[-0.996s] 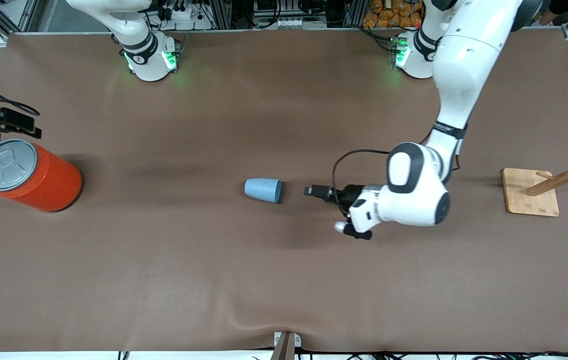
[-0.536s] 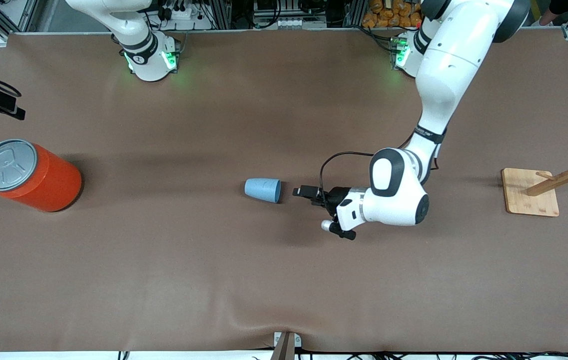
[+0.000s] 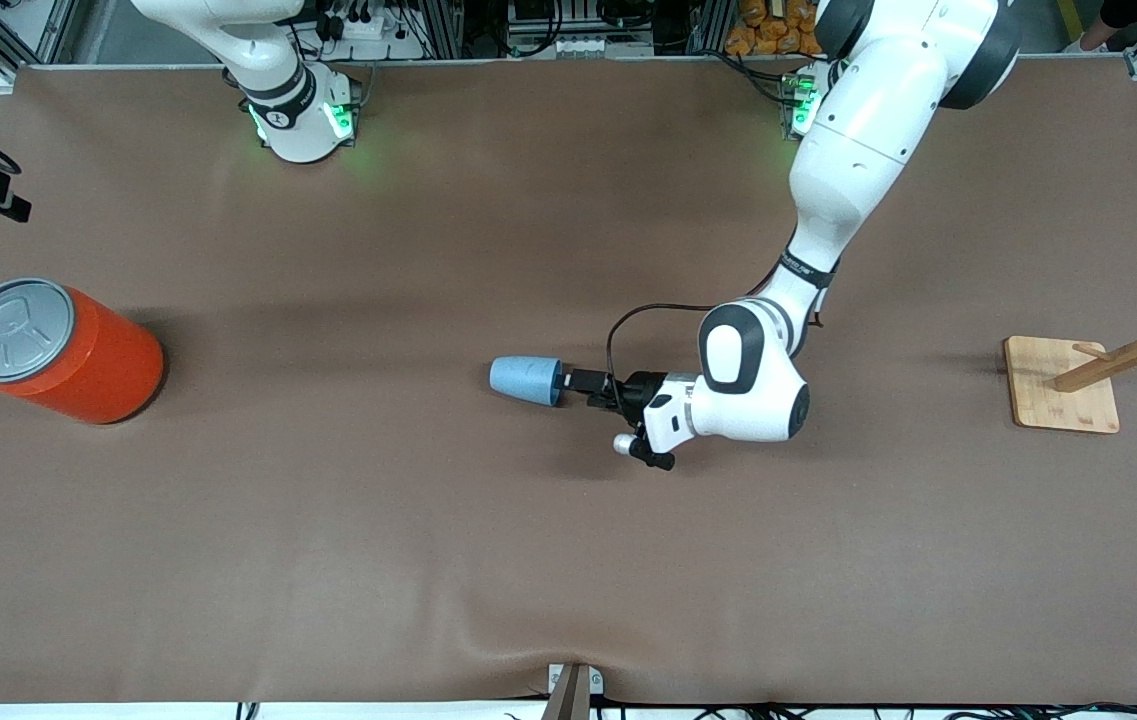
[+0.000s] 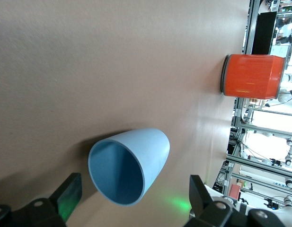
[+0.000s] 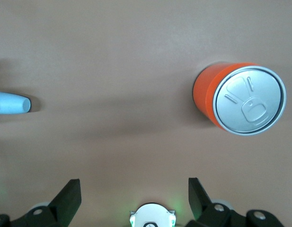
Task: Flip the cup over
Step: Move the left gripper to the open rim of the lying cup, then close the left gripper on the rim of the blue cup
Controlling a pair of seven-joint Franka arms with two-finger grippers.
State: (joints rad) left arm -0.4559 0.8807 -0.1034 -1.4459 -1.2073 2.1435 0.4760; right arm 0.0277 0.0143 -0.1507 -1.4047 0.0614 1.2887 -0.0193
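Note:
The light-blue cup [image 3: 525, 380] lies on its side in the middle of the brown table, its darker-blue mouth turned toward the left arm's end. My left gripper [image 3: 576, 383] is low at that mouth and open. In the left wrist view the cup [image 4: 141, 156] has its rim between the two black fingers [image 4: 70, 194] without touching either; the left gripper [image 4: 134, 196] holds nothing. My right gripper [image 5: 134, 194] is open and empty, up in the air at the right arm's end of the table. It looks down on the cup [image 5: 11, 104] from afar.
A big orange can [image 3: 78, 355] with a grey pull-tab lid stands upright near the right arm's end of the table, also visible as the orange can [image 5: 240, 99]. A wooden rack on a square base [image 3: 1063, 385] stands at the left arm's end.
My left gripper has come down and across to the cup, until its open fingers flank the rim. The right gripper has drawn away from over the orange can toward the table's edge.

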